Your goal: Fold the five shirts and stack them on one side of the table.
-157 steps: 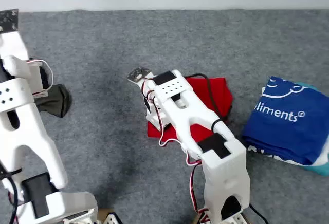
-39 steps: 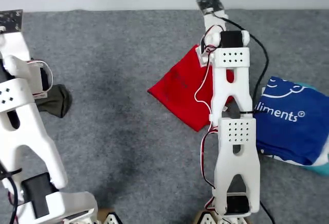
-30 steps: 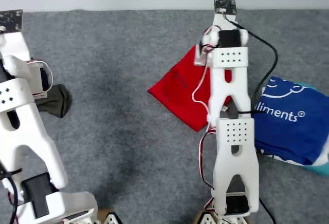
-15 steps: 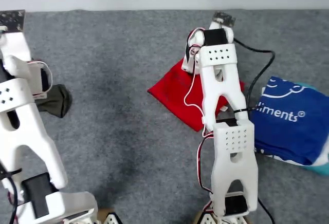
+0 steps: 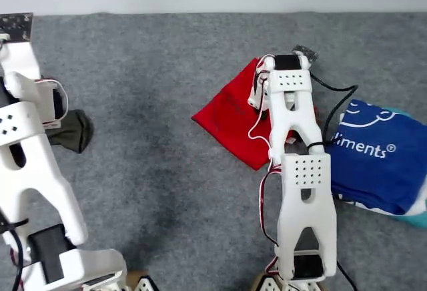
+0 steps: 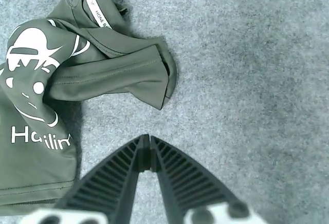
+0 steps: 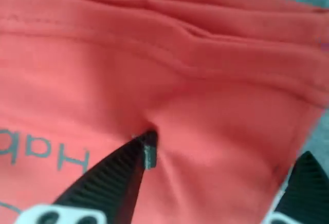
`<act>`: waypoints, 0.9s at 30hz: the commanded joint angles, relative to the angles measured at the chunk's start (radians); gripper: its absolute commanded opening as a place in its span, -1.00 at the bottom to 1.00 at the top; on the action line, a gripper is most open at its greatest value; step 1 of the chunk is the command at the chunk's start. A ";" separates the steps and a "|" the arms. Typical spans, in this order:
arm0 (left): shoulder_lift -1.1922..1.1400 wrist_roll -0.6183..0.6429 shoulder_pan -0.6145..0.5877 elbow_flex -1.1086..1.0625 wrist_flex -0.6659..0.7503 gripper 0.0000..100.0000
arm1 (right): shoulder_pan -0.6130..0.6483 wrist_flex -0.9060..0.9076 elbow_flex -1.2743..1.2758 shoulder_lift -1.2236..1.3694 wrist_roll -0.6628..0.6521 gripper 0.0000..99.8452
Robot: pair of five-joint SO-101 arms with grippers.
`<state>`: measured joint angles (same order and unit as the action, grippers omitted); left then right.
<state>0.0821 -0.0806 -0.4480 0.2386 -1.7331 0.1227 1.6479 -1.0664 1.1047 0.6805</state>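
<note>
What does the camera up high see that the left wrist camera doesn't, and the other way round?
High view's own: the red shirt, the blue shirt beside it, and the right arm stretched over the red one. Left wrist view's own: the left gripper, shut with nothing in it, and the white drawing on the dark green shirt. Both: that dark green shirt and the grey table cover.
</note>
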 commanded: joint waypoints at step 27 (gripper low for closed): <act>0.038 -0.002 0.049 0.004 -0.020 -0.99 | -0.139 0.151 0.118 -0.432 -0.707 -0.98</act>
<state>0.0821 -0.0806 -0.4097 0.2386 -1.7331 0.0092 1.7538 -1.0065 0.9053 0.0222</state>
